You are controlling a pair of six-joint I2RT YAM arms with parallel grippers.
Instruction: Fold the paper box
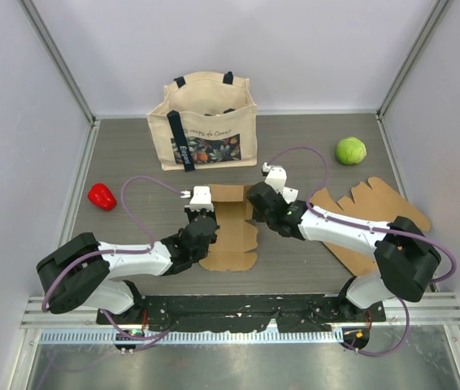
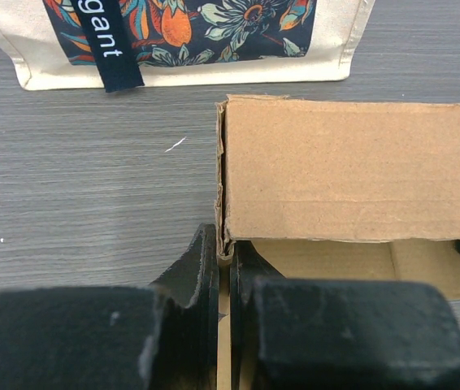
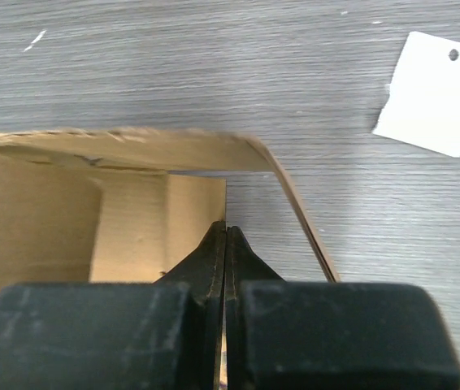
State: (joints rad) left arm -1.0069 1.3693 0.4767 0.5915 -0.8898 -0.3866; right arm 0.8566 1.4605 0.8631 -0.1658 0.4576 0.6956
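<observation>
On table [image 1: 132, 162], paper box [image 1: 234, 236]: only wrist views show left jaws clamped on a wall, right jaws closed on nothing.

The paper box [image 1: 232, 227] is hemmed in on both flanks. The left claw [image 2: 224, 253] pinches its left wall and the right claw [image 3: 226, 236] is shut near its right wall. Their arms slant in from the near edge, leaving a wedge of bare tabletop [image 1: 132, 154] in front. Behind the box, a bare strip runs before the tote bag [image 1: 204, 122], the tallest obstacle. Leftward is open as far as the red pepper [image 1: 101, 196]. On the right, a flat cardboard sheet [image 1: 380, 207] lies under the arm, with a green ball [image 1: 350, 150] behind it. A white tag [image 3: 431, 93] lies flat beyond the box.
</observation>
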